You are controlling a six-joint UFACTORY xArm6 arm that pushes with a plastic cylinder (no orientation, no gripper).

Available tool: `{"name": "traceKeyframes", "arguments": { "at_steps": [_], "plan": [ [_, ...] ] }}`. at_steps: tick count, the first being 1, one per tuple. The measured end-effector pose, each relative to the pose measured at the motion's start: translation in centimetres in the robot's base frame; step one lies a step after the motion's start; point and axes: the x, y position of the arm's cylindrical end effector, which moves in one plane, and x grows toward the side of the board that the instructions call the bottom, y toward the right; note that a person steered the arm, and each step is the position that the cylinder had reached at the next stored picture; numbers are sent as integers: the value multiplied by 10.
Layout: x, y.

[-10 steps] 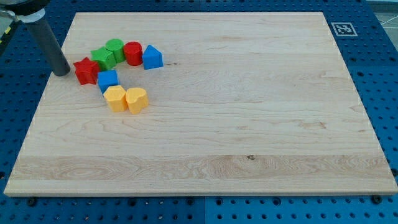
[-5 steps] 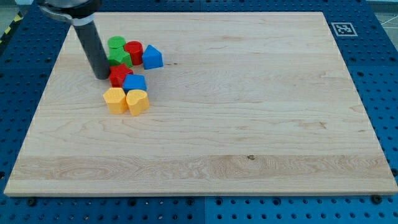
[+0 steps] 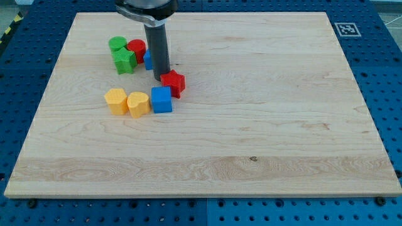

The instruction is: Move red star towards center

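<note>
**Desk:** Pale wooden board [image 3: 251,125] on a blue perforated bench [image 3: 389,75], a black-and-white marker tag [image 3: 345,29] at the view's top right. What is the arm doing?

**Photographer:** It carries no claw, so nothing is spread, pressed together or pinching. It ends in a straight dark rod, and my tip [image 3: 161,78] stands on the board touching the red star [image 3: 173,83] on the star's upper-left side.

**Desk:** Where does the star sit?

**Photographer:** Left of the board's centre and somewhat toward the view's top, lying flat. It is a compact shape with no clear long axis; one point faces the view's right, but its exact heading is hard to read.

**Desk:** And its neighbours?

**Photographer:** A blue cube [image 3: 161,100] lies just below and left of the star, close to it; contact cannot be told. Left of the cube, touching it, is a yellow heart [image 3: 138,103], and a yellow hexagon-like block [image 3: 116,100] sits against the heart. Toward the view's top left, a green cylinder [image 3: 117,44], a green star [image 3: 124,60] and a red cylinder [image 3: 136,49] cluster together. A blue block [image 3: 147,59], shape unclear, is mostly hidden behind the rod.
</note>
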Motion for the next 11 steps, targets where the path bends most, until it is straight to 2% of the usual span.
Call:
{"name": "traceKeyframes", "arguments": {
  "at_steps": [2, 4, 7, 9, 10, 11],
  "plan": [
    [6, -35],
    [40, -8],
    [38, 14],
    [-21, 17],
    [-8, 17],
    [22, 18]
  ]
}}
